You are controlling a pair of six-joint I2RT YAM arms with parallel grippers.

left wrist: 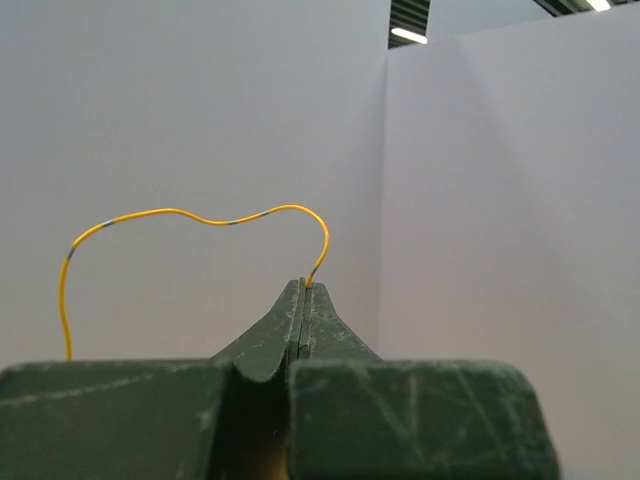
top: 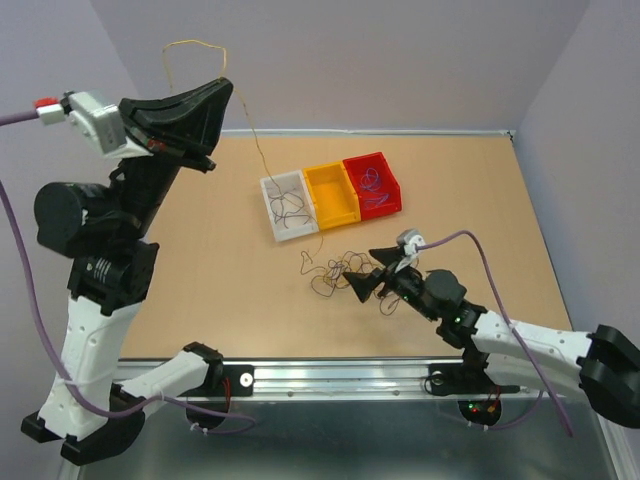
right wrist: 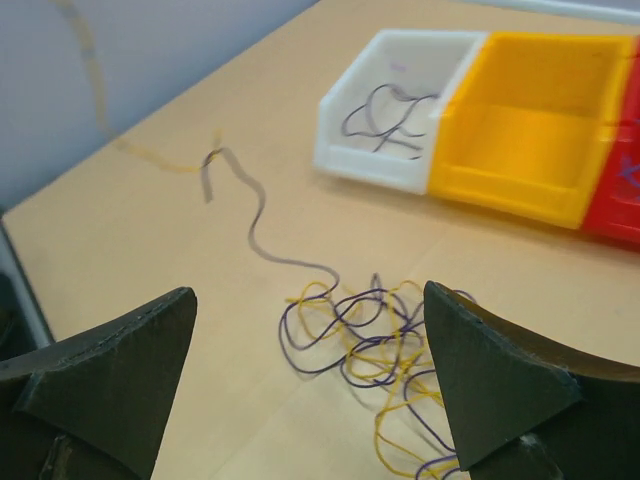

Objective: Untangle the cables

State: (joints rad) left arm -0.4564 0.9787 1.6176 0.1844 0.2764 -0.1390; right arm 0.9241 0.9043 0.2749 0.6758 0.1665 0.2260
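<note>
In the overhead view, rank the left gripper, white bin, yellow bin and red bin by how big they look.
Largest: left gripper, though it is raised nearer the camera.
Then white bin, yellow bin, red bin: they look alike, so not ranked.

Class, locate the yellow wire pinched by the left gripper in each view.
Top external: yellow wire loops above the left gripper, upper left.
Left wrist: arcs leftward from the shut fingertips, centre.
Right wrist: blurred strand, upper left.
Landmark: white bin, seen from top and right wrist only.

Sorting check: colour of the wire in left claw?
Thin wire: yellow, greyish bands; left wrist view.
</note>
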